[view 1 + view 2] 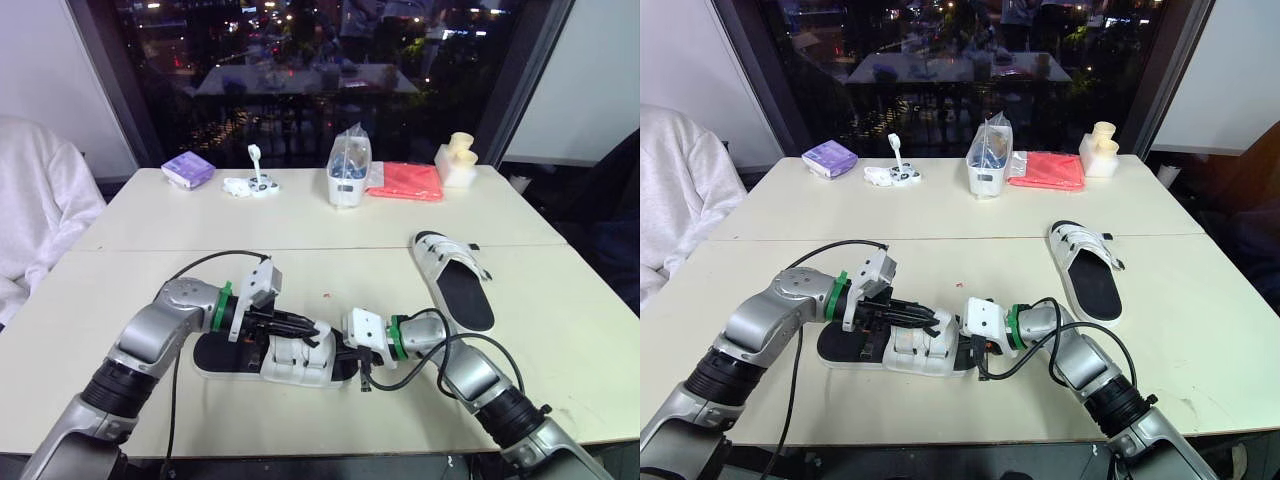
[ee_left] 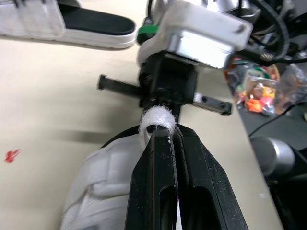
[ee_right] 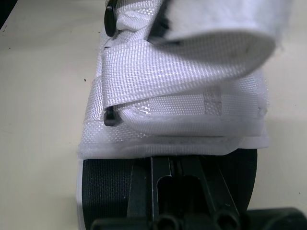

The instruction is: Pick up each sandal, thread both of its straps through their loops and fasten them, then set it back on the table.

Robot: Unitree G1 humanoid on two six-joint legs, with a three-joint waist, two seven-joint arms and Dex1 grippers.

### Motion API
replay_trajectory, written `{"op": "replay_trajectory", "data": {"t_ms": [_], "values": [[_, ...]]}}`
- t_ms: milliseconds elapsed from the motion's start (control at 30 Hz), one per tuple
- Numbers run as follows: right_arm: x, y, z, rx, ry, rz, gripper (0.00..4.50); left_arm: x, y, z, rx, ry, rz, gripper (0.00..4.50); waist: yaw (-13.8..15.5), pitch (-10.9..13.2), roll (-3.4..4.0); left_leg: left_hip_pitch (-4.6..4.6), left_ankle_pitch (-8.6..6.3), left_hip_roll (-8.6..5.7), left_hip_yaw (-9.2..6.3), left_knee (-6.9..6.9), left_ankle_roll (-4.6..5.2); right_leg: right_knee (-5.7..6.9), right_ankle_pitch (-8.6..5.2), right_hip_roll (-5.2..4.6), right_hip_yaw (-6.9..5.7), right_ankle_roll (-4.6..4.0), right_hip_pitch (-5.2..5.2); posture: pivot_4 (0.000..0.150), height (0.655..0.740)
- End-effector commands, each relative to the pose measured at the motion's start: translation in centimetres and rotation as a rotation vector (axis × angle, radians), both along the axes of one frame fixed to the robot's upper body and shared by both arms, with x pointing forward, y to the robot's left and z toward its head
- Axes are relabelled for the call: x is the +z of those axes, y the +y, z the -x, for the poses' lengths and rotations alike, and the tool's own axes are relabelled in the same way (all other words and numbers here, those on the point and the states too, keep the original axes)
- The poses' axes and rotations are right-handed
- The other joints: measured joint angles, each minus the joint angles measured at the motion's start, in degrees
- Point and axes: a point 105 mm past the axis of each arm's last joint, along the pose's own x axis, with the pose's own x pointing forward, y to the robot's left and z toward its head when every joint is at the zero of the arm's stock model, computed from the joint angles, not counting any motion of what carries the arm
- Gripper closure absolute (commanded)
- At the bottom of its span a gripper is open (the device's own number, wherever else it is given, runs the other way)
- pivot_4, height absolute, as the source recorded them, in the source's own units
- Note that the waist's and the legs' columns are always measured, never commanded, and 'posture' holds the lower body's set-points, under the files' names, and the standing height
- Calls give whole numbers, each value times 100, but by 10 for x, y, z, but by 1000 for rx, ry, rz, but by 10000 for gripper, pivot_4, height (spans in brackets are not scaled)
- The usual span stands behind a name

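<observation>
The near sandal (image 1: 270,362), white-strapped with a black sole, lies flat at the table's front, toe pointing right. My left gripper (image 1: 314,328) reaches over it from the left and is shut on the white tip of a strap (image 2: 156,122). From the right, my right gripper (image 1: 347,354) meets the sandal's end, its fingers (image 3: 180,191) closed against the black sole edge under the folded straps (image 3: 177,81). The two grippers are almost touching. The second sandal (image 1: 456,282) lies on the table to the right, its straps toward the far end.
Along the far side of the table stand a purple pack (image 1: 188,170), small white items (image 1: 252,185), a white tub with a plastic bag (image 1: 349,172), a red cloth (image 1: 405,181) and a cream block (image 1: 458,160). White fabric (image 1: 30,210) is beside the left edge.
</observation>
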Motion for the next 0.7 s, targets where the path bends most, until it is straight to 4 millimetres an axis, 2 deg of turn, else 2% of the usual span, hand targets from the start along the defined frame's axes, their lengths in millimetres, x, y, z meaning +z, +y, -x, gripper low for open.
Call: {"op": "replay_trajectory", "data": {"t_ms": [33, 233, 300, 367, 567, 700], "values": [[-55, -24, 14, -56, 154, 186, 45000, 14, 9, -20, 105, -110, 5, 44707, 1, 0, -1, 0, 0, 0, 0, 1, 0, 0, 0, 0, 0, 0, 0, 1500, 7400], [-55, -23, 15, -54, 155, 186, 45000, 3, 7, -25, 158, -51, -17, 44707, 7, -3, -2, 1, 0, 0, -1, 5, 0, 1, 0, 0, 0, 0, 3, 1500, 7400], [-56, -24, 15, -54, 155, 187, 45000, -2, 4, -23, 160, -6, -20, 39037, 7, -5, -4, 2, 0, 0, -2, 8, 0, 3, 0, -1, 0, 0, 5, 1500, 7400], [-56, -24, 15, -54, 155, 189, 45000, -6, 2, -22, 173, 44, -15, 31222, 10, -7, -6, 2, 0, 0, -2, 10, 0, 5, 0, -1, 0, 0, 6, 1500, 7400], [-56, -25, 14, -55, 153, 192, 45000, -12, -5, -24, 254, 165, 24, 1471, 12, -11, -11, 1, 0, 0, -3, 10, 0, 5, 4, -1, 0, 6, 6, 1500, 7400], [-55, -25, 14, -56, 152, 192, 45000, -9, -11, -32, 331, 203, 60, 605, 22, -15, -15, 2, 0, 0, -3, 11, 0, 4, 5, -1, -1, 8, 8, 1500, 7400]]}}
